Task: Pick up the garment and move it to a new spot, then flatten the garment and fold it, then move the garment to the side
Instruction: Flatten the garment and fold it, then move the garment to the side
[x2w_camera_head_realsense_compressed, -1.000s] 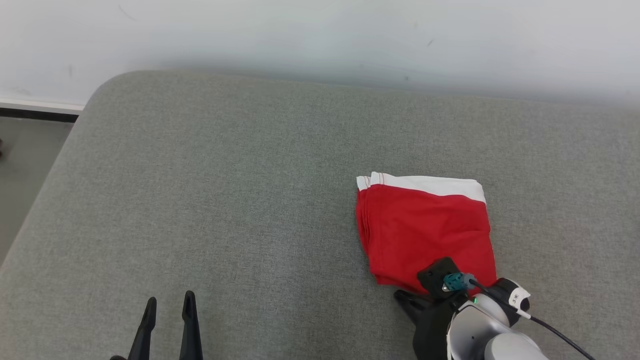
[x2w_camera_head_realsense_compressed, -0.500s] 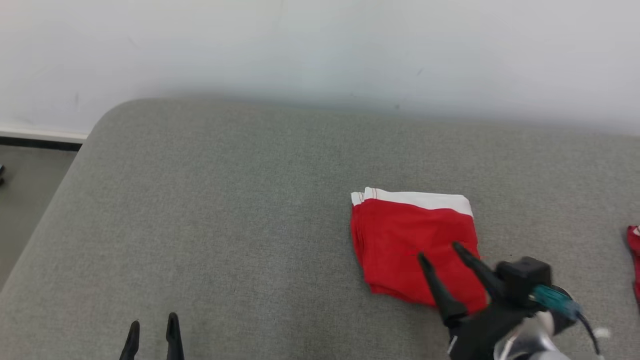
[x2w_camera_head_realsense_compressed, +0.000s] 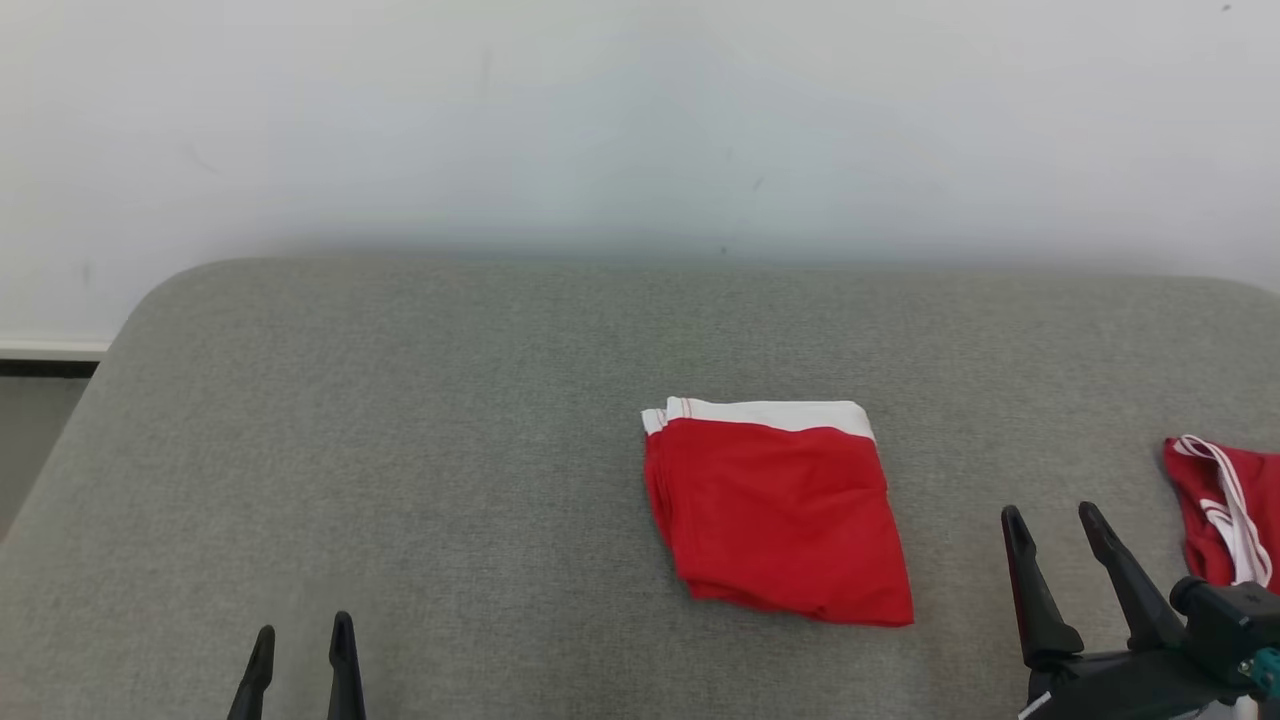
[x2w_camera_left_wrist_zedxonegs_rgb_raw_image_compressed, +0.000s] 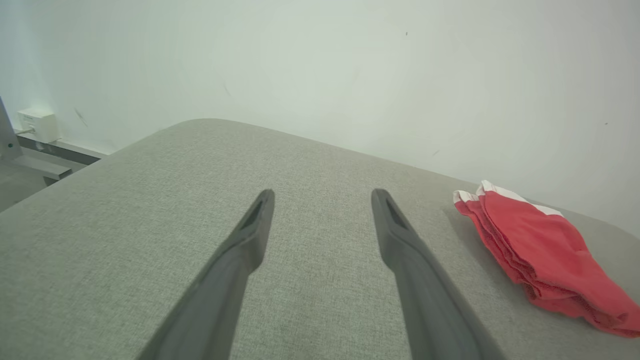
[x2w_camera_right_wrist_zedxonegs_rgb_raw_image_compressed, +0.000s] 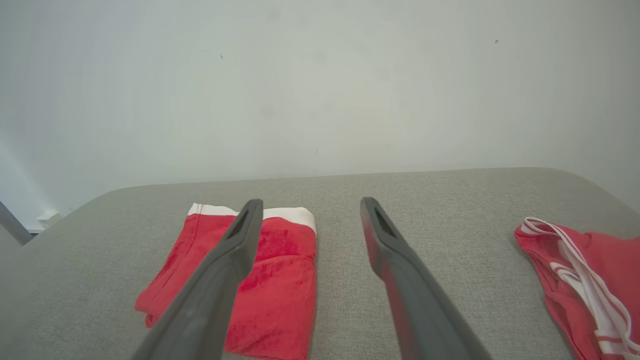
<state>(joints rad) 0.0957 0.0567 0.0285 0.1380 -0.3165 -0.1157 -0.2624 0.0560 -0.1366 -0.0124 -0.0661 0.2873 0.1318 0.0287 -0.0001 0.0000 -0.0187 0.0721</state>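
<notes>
The garment (x2w_camera_head_realsense_compressed: 780, 510) is a red piece with a white band along its far edge, lying folded and flat on the grey padded surface (x2w_camera_head_realsense_compressed: 400, 450). My right gripper (x2w_camera_head_realsense_compressed: 1050, 515) stands open to the right of it, clear of the cloth and with nothing between its fingers. The right wrist view looks past the right gripper (x2w_camera_right_wrist_zedxonegs_rgb_raw_image_compressed: 311, 202) at the garment (x2w_camera_right_wrist_zedxonegs_rgb_raw_image_compressed: 285, 280), ahead and to the left. My left gripper (x2w_camera_head_realsense_compressed: 303, 628) is open at the lower left, far from the cloth. In the left wrist view, the left gripper (x2w_camera_left_wrist_zedxonegs_rgb_raw_image_compressed: 322, 195) has the garment (x2w_camera_left_wrist_zedxonegs_rgb_raw_image_compressed: 545, 250) off to its right.
A second red garment (x2w_camera_head_realsense_compressed: 1215, 510) with white stripes lies at the right edge, close to my right gripper, and is the red garment (x2w_camera_right_wrist_zedxonegs_rgb_raw_image_compressed: 575, 270) at the right of the right wrist view. A pale wall rises behind the surface. The surface drops to the floor (x2w_camera_head_realsense_compressed: 40, 430) at the left.
My right gripper has opened, let go of the folded garment's near corner and pulled back to the right. The head camera has shifted, bringing the second garment into view.
</notes>
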